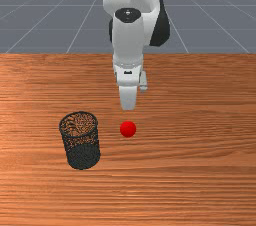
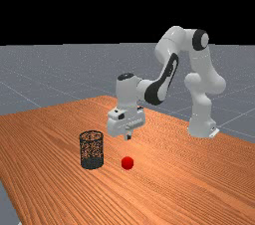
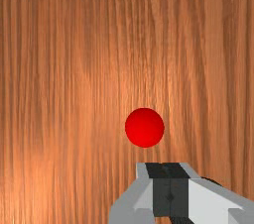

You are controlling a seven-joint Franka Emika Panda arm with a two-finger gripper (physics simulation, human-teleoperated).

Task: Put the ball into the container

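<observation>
nearest in the wrist view, the claw (image 3: 170, 196) is seen with its two fingers pressed together and nothing pinched between them. just beyond their tips, the red ball (image 3: 144, 128) is shown resting on the worktop (image 1: 200, 145), untouched. in the front and far views alike the claw is held above the ball, apart from it, and seems to be placed roughly over it, though exact alignment cannot be told. the black mesh container (image 1: 83, 157) is stood upright near the ball, toward the front view's left, its open mouth turned up.

the step in hand is judged to be the approach to the grasp; nothing has been lifted, and the placing is all left to be done. next, the fingers need to be spread wider than the ball, any small offset corrected, and the claw lowered straight until the ball is flanked at its middle. if the descent were made with the fingers together, the ball could be struck and sent rolling. once gripped, it should be raised well over the container's rim before being carried across and released.
</observation>
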